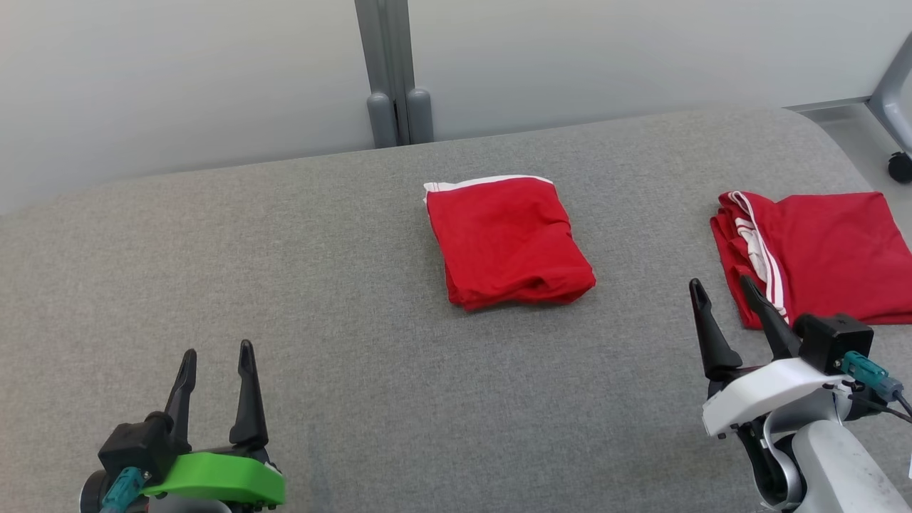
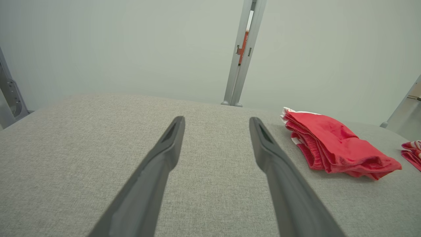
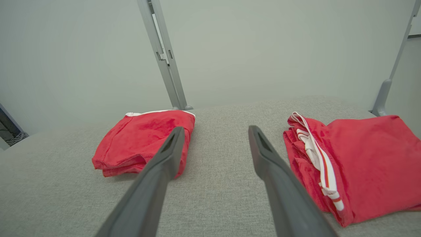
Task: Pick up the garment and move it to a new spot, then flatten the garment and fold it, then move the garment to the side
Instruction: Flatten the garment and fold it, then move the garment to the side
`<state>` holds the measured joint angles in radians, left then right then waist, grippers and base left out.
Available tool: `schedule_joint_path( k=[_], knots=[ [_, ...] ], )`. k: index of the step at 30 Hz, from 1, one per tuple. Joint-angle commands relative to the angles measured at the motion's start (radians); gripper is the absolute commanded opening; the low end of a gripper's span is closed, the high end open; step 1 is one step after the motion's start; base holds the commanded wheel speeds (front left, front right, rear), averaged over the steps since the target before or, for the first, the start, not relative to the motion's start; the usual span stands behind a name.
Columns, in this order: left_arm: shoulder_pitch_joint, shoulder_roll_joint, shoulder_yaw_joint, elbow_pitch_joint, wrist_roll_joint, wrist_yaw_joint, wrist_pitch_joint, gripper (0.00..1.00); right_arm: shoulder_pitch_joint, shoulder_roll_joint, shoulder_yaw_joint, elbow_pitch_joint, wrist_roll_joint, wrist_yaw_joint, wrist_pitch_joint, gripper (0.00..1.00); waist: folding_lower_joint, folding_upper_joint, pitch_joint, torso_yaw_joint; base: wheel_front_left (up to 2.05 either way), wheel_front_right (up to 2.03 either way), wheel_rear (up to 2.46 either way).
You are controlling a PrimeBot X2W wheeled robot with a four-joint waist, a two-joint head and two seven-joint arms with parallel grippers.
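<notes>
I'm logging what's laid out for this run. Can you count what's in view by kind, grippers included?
Red garments: 2, the middle garment and the right-hand garment, both folded
Grippers: 2, the left gripper and the right gripper, both open
Grey surface: 1
Total: 5

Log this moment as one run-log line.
left gripper: open, empty | right gripper: open, empty | folded red garment: centre of grey surface | second red garment: folded, robot's right
</notes>
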<state>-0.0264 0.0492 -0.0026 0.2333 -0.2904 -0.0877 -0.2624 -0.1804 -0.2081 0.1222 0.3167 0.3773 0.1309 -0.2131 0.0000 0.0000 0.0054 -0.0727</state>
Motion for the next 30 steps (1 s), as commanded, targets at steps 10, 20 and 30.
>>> schedule_joint_path(
  k=[10,20,30],
  knots=[
    [0.009,0.003,-0.003,0.013,0.004,-0.009,-0.003,1.00,-0.025,0.003,0.010,0.033,0.002,0.000,-0.018,1.00,0.0000,0.0000,0.004,0.007,0.00,0.00,0.00],
    [0.006,0.003,-0.004,0.011,0.009,-0.007,-0.003,1.00,-0.034,0.009,0.015,0.053,0.020,0.000,-0.009,1.00,0.0000,0.0000,0.002,0.013,0.00,0.00,0.00],
    [0.003,0.003,-0.014,-0.002,0.012,-0.006,-0.003,1.00,-0.057,-0.005,0.002,0.049,0.029,0.000,0.008,1.00,0.0000,0.0000,0.012,0.043,0.00,0.00,0.00]
  ],
)
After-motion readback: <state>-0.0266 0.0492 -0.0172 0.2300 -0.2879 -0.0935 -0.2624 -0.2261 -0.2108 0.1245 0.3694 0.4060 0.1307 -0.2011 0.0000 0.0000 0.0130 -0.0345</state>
